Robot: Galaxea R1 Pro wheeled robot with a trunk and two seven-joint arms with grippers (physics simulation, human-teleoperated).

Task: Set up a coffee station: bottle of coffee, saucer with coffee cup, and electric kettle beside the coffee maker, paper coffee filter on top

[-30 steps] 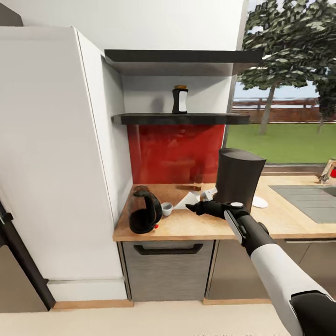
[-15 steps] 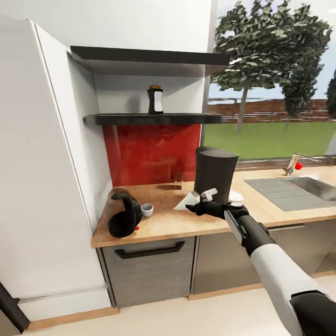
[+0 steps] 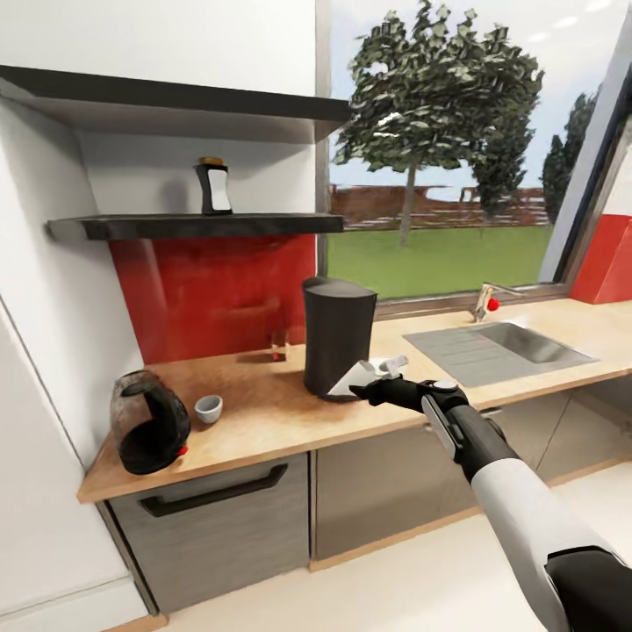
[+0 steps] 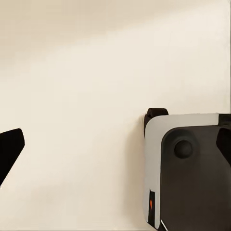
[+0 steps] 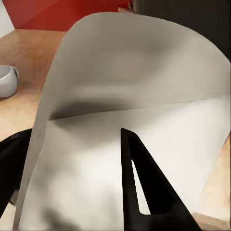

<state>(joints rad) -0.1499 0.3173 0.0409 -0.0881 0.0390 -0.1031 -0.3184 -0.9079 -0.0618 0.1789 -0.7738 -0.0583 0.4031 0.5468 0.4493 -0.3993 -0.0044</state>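
**Off-white filter pinched in the right claw, beside the coffee maker**

Off-white and thin, one paper coffee filter (image 3: 353, 379) is held off the counter, pinched in the right gripper (image 3: 376, 387), just in front of the lower part of the one coffee maker (image 3: 337, 335). That tall dark column stands on the light wood countertop (image 3: 263, 412) and serves as the landmark here.

Left of the coffee maker, well apart from it, sits one small white cup (image 3: 209, 408); further left again, near the counter's end, stands one dark glass kettle (image 3: 149, 423) with a red button at its base. Above and to the left of the coffee maker, one black bottle of coffee (image 3: 213, 187) stands upright on the lower of two dark wall shelves (image 3: 193, 226). To its right lies one sink (image 3: 496, 347) with one tap (image 3: 485, 302).

The right wrist view adds what the head view cannot: the filter (image 5: 130, 125) curled open, a dark finger (image 5: 144, 187) pressed against its inner face, and the cup (image 5: 7, 81) beyond.

The left wrist view gives pale floor (image 4: 86, 96), part of the robot's base (image 4: 187, 173) and two dark fingertips, wide apart; the left claw is spread.
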